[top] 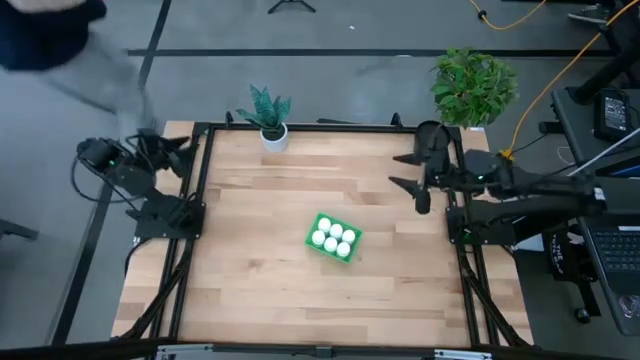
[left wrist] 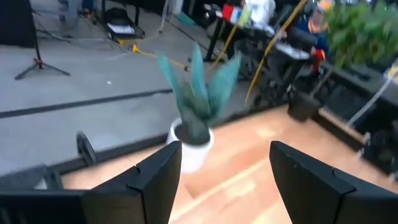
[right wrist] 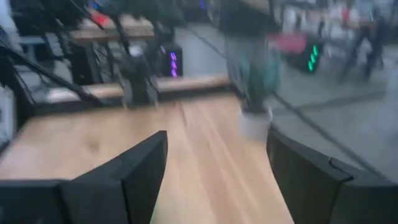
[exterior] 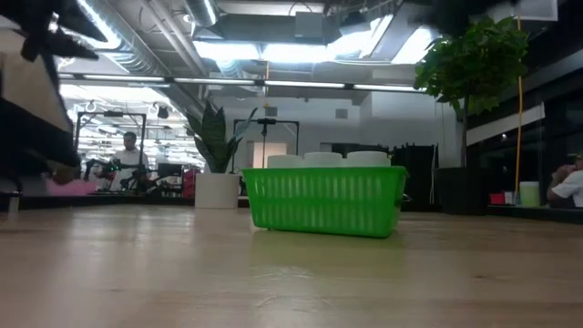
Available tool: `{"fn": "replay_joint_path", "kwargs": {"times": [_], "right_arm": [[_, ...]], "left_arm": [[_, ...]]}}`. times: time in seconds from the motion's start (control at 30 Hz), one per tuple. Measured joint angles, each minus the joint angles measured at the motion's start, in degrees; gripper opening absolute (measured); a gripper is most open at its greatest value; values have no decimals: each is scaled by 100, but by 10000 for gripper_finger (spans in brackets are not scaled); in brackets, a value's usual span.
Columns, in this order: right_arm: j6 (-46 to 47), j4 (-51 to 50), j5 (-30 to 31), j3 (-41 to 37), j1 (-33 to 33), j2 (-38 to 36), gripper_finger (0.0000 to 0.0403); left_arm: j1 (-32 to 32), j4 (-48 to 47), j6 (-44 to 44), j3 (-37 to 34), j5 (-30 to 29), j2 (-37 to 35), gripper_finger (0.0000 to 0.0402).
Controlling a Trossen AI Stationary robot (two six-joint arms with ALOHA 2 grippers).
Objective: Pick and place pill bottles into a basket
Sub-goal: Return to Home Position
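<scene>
The green basket point(top: 333, 238) stands on the table's middle, a little toward the right; it also shows in the low view point(exterior: 325, 200). Several white pill bottles point(top: 334, 238) stand upright in it, their caps point(exterior: 323, 159) showing above its rim. My left gripper point(top: 195, 150) is open and empty at the table's far left corner. My right gripper point(top: 408, 170) is open and empty near the table's far right edge, away from the basket.
A white pot with a teal plant point(top: 272, 128) stands at the table's far edge, also in the left wrist view point(left wrist: 194, 134). A leafy plant point(top: 472, 85) stands just inside the far right corner. Black frame rails point(top: 190, 250) run along the table's sides. A blurred person point(top: 60, 45) is at far left.
</scene>
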Motion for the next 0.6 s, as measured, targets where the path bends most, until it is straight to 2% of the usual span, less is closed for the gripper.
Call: {"fn": "replay_joint_path", "kwargs": {"times": [0.3, 0.37, 0.5, 0.6], "right_arm": [[819, 371, -182, -1950, -232, -1056, 276], [1062, 632, -213, -2191, -232, -1277, 276], [1061, 921, -431, -2402, -216, -1777, 276], [868, 802, -432, -2564, -217, -2172, 274]], "left_arm": [[-2, 1078, -386, -1340, 40, -108, 237], [-2, 1694, -508, -1612, 53, -106, 237], [-4, 2562, 195, -2256, 421, -49, 237], [-1, 3018, 297, -2857, 166, -45, 237]]}}
